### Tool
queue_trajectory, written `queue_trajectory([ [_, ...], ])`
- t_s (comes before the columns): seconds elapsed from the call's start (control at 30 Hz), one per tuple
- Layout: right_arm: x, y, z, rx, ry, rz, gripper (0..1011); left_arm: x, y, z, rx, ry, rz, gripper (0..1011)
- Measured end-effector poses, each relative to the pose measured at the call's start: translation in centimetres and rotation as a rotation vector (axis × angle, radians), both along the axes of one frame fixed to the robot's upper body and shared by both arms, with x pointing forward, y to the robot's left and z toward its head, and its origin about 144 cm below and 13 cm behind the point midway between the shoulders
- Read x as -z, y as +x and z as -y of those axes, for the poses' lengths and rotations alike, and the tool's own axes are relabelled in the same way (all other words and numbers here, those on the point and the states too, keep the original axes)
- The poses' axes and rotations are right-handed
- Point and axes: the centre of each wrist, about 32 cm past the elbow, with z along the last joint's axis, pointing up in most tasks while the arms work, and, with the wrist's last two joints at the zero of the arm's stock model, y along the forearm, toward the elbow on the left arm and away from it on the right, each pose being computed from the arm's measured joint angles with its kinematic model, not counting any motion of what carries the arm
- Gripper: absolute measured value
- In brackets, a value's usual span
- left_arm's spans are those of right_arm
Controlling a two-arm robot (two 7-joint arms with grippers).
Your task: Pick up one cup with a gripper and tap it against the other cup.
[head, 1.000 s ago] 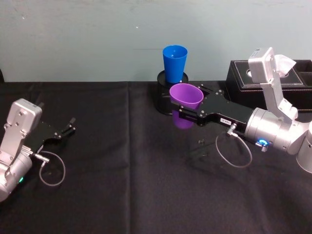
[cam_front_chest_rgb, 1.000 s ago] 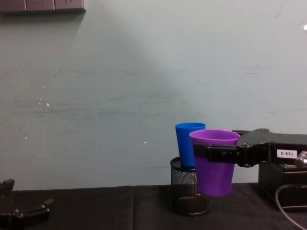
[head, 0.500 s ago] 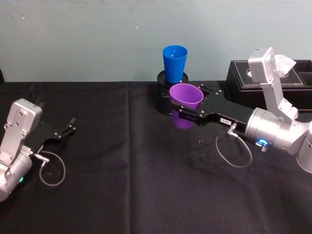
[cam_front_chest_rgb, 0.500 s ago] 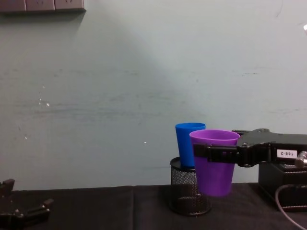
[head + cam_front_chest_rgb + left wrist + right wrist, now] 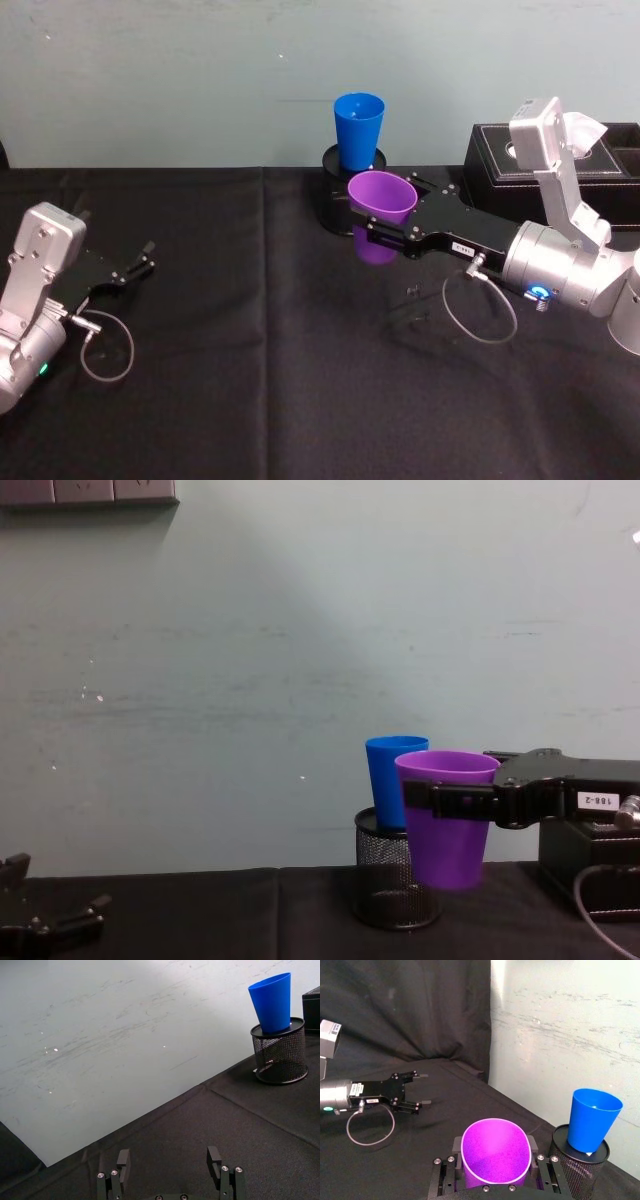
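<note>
Head view: we find the right gripper [image 5: 383, 222], fingers clamped on the purple cup [image 5: 381, 198], raised near the blue cup [image 5: 358, 130]; left gripper [image 5: 135, 268] idle, fingers spread. Right wrist view: cups apart; we judge the tap pending, needing a short advance.

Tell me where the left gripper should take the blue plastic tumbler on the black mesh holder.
Probably the bare upper wall of the blue plastic tumbler, from its left side: it stands upright, base resting on the black mesh holder, and the right gripper holds the purple plastic tumbler in front.
</note>
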Motion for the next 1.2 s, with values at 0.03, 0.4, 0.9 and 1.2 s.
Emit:
queue_trajectory([
  [0.03,0.0,0.0,0.0,0.000,0.000,0.000,726,0.0,0.0,0.0,0.000,0.000,0.000,1000],
  [0.4,-0.2,0.5,-0.4,-0.006,-0.020,0.020,726,0.0,0.0,0.0,0.000,0.000,0.000,1000],
  [0.9,0.3,4.3,-1.0,0.053,-0.003,-0.019,726,0.0,0.0,0.0,0.000,0.000,0.000,1000],
  [1.2,1.3,6.7,-1.8,0.098,0.028,-0.048,724,0.0,0.0,0.0,0.000,0.000,0.000,1000],
])
